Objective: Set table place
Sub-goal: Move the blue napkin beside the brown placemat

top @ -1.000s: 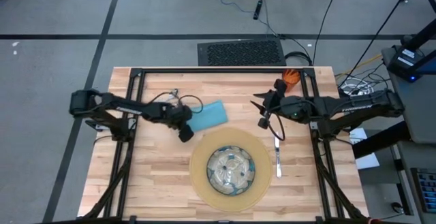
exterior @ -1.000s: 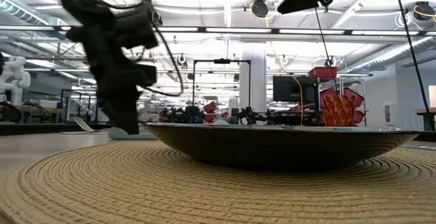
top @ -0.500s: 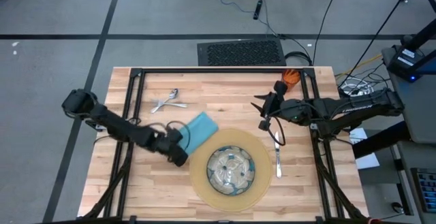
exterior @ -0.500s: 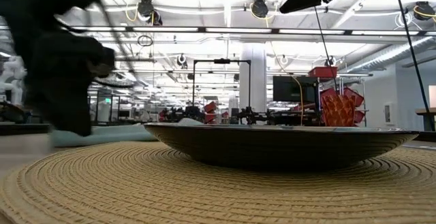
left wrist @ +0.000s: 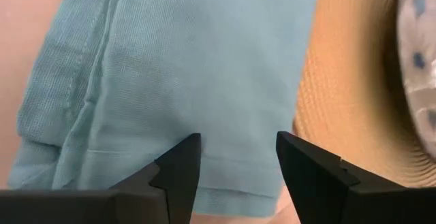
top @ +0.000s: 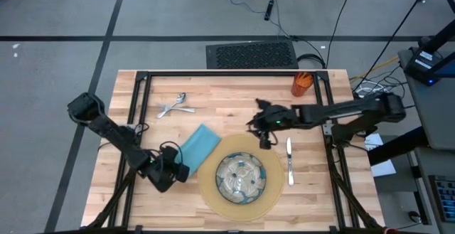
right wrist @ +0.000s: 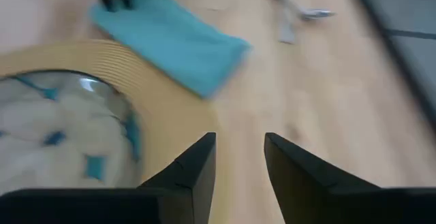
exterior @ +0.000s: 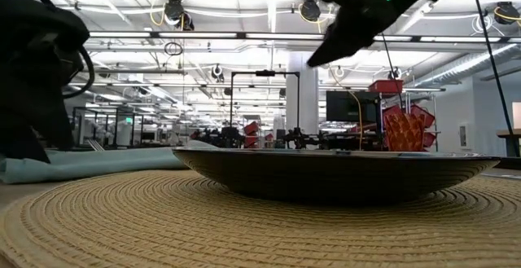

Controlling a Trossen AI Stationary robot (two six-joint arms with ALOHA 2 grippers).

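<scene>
High view: I see the mat (top: 213,191) at the near edge of the table (top: 156,202), centred, with the bowl (top: 240,176) on it. Napkin (top: 197,146) lies at the mat's left-far rim, its right edge meeting the mat. Left gripper (top: 178,170) sits low at the napkin's near end; in the left wrist view its fingers (left wrist: 178,166) stand apart with napkin (left wrist: 170,67) between and beyond them, so open, nothing clamped. Right gripper (top: 257,122) hangs above the table just past the mat's far rim; right wrist view shows fingers (right wrist: 194,164) parted, empty. Knife (top: 289,161) lies right of the mat. Fork and spoon (top: 174,106) lie together near the far left corner. Cup (top: 302,84) stands at the far right corner.
</scene>
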